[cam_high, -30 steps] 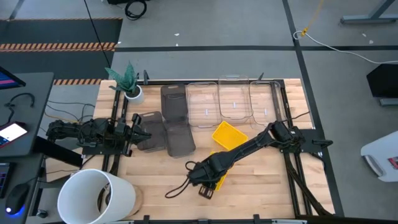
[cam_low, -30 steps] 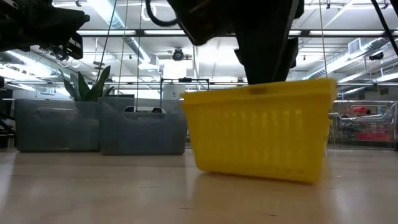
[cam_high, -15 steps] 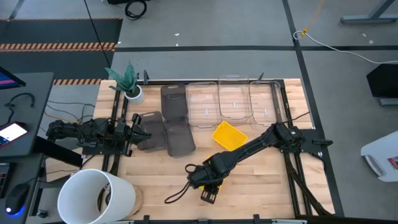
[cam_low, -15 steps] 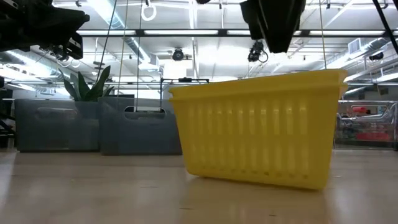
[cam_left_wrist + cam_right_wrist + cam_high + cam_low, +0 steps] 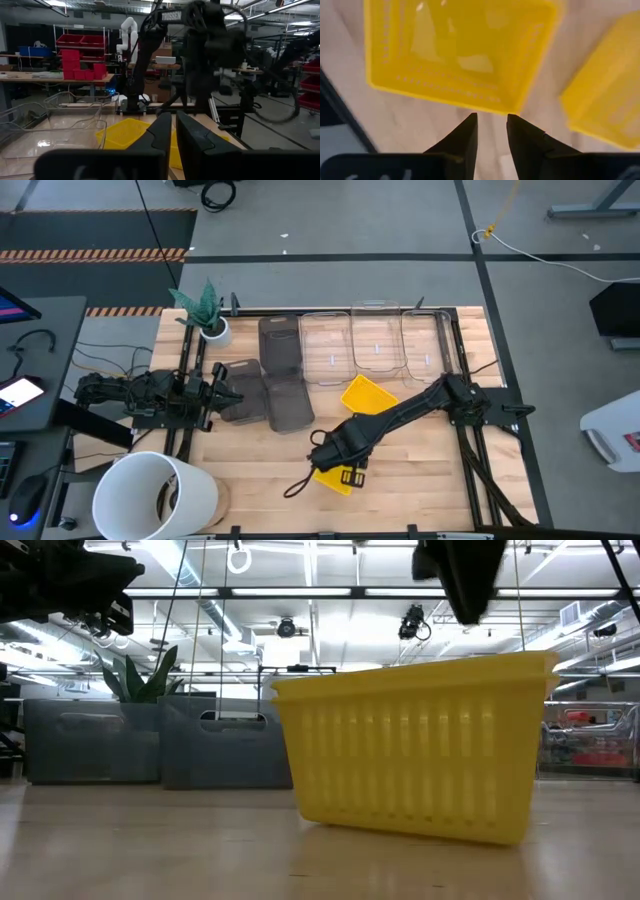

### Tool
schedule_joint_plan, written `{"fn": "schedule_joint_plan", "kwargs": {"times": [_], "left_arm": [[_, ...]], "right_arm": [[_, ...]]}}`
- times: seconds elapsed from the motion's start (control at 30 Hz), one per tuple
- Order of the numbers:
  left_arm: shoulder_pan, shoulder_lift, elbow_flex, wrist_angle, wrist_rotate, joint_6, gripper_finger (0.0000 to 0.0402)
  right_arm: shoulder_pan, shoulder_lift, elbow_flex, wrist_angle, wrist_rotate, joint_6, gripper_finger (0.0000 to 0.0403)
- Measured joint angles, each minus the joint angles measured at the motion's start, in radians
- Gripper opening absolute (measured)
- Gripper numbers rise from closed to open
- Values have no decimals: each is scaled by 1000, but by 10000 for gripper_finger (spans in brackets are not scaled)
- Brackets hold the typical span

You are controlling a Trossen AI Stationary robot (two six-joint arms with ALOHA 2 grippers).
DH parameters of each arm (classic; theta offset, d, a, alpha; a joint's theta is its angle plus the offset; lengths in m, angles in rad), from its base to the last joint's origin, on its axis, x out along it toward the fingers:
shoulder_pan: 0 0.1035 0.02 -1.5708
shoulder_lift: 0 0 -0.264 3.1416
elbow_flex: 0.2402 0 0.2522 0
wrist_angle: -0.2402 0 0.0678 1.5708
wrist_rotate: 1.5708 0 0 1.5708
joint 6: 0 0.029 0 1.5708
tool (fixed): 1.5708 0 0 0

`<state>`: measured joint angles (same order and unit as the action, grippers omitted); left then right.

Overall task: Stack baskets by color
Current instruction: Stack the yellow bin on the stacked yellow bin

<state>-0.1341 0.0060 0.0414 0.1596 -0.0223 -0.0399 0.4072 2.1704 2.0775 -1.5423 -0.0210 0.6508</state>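
Note:
A yellow basket (image 5: 415,755) stands on its base at the table's near middle. It shows a single rim. My right gripper (image 5: 491,127) hangs above it (image 5: 455,50), pointing down, open with nothing between its fingers. In the high view the gripper (image 5: 348,476) covers most of that basket (image 5: 328,478). Another yellow basket (image 5: 368,397) lies farther back. Grey baskets (image 5: 285,370) lie left of centre. Clear baskets (image 5: 375,340) line the far edge. My left gripper (image 5: 225,387) waits shut at the left.
A big white bucket (image 5: 155,495) stands at the near left corner. A small pot with a plant (image 5: 212,328) stands at the far left. A dark cable loop (image 5: 298,482) hangs from my right arm beside the near yellow basket.
My right gripper has let go of the near yellow basket's rim and risen at a slant above it, turning at the wrist. The basket has shifted a little on the table and stays there.

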Motion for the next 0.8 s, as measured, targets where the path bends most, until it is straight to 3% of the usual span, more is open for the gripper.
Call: {"fn": "schedule_joint_plan", "kwargs": {"times": [0.33, 0.67, 0.8], "left_arm": [[0, 0, 0, 0, 0, 0, 36], [0, 0, 0, 0, 0, 0, 26], [0, 0, 0, 0, 0, 0, 27]], "right_arm": [[31, -119, 1, -31, 185, -150, 68], [42, -131, -117, -27, 183, -511, 66], [37, -131, -204, -27, 183, -570, 66]]}}
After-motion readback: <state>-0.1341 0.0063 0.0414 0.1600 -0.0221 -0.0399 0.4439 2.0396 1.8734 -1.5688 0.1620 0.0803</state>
